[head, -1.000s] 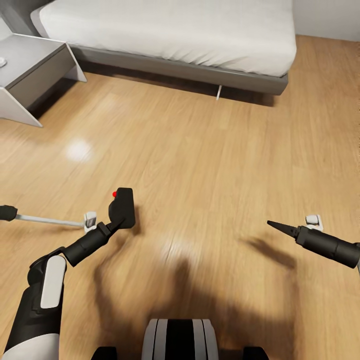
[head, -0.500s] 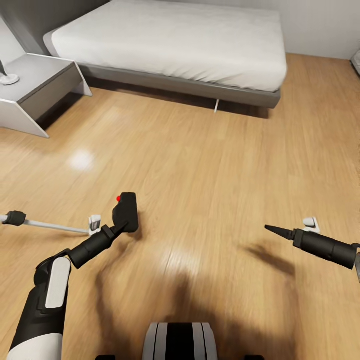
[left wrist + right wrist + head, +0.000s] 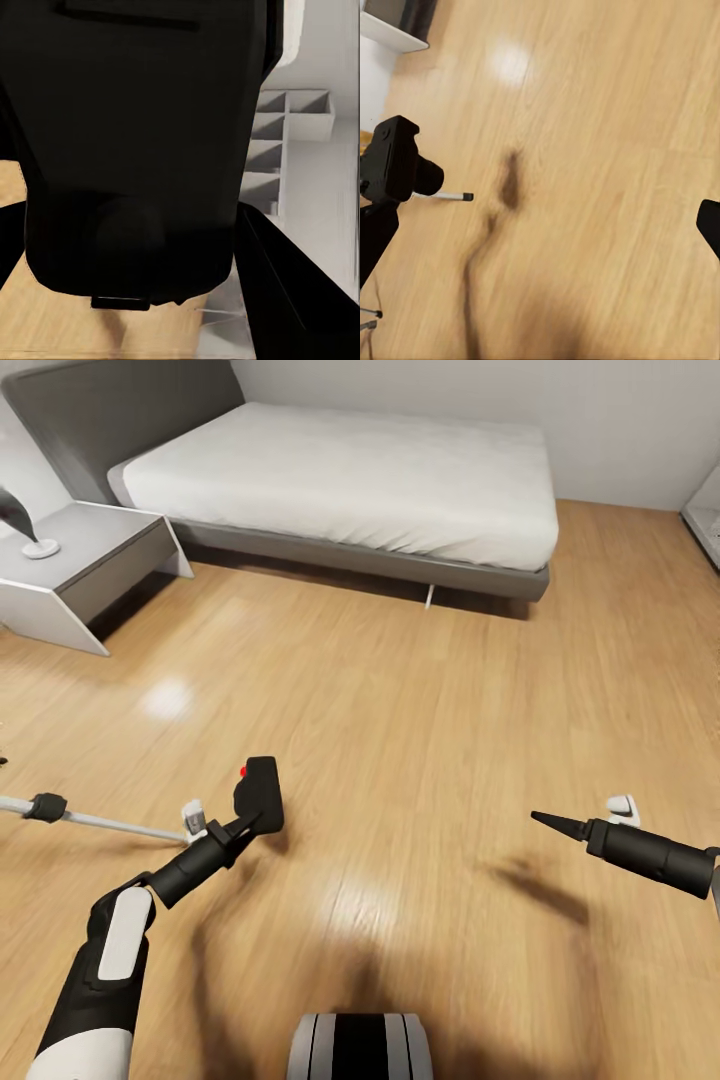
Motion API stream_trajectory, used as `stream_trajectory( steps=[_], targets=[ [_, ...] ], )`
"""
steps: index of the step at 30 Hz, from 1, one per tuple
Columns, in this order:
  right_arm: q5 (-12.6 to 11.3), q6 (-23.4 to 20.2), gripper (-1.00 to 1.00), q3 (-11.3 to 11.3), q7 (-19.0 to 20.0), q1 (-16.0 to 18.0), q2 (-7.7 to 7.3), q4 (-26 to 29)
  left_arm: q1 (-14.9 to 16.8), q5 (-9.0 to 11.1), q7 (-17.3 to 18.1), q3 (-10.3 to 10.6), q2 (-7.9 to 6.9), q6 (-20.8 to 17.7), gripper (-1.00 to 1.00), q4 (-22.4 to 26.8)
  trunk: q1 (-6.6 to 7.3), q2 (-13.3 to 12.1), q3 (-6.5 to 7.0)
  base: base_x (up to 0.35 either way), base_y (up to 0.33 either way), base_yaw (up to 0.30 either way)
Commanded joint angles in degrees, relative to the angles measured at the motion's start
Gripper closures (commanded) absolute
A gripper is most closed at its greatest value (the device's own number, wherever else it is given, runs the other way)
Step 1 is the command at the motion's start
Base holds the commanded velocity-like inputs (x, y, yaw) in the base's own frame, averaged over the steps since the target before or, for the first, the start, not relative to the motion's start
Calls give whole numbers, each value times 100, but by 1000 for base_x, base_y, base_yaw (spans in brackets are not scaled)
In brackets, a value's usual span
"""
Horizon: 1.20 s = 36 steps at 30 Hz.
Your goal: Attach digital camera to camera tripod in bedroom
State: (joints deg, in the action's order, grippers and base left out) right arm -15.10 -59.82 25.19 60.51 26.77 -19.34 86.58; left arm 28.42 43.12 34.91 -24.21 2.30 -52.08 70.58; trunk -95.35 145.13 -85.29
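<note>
Status: the camera (image 3: 259, 792) is in hand, carried off the floor by the left gripper (image 3: 243, 824), which is clamped on its lower end; the red button faces up and away from the robot. In the left wrist view the camera body (image 3: 135, 150) sits between the fingers and blocks most of the frame. In the right wrist view the same camera (image 3: 397, 161) shows out to the side, held above the wood floor (image 3: 585, 150).

Right gripper (image 3: 545, 820): holds nothing; its fingers are spread wide open.

Tripod: one thin silver leg (image 3: 95, 821) with a black joint runs in from the left edge of the head view, near the left gripper. The head and pan handle lie outside the frames, so the mount point cannot be located.

Judgement: pick-up done, bedroom reached; attaching not yet begun. Left to do: find the tripod head, bring the camera over it, seat it.

Containers: nightstand (image 3: 60, 575) beside the bed (image 3: 350, 480) carries one small white-based item on top; its drawer front is shut, contents unknown. A grey shelf unit (image 3: 289, 150) in the left wrist view looks bare, though blurred.
</note>
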Motion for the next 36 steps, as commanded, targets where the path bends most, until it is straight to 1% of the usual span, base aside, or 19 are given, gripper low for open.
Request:
stream_trajectory(
  steps=[1,18,36],
  targets=[
    [22,-18,-100,6,31,3,0,-1,6,50,43,-14,8,-42,100,-6,4,0,20,0,0,0],
    [-1,-18,-100,20,40,3,0,-8,6,86,58,-3,7,-50,100,-21,48,-23,397,0,0,0],
    [10,-18,-100,21,40,3,-8,-1,6,44,11,9,12,-48,100,-25,94,-47,795,0,0,0]
  ],
)
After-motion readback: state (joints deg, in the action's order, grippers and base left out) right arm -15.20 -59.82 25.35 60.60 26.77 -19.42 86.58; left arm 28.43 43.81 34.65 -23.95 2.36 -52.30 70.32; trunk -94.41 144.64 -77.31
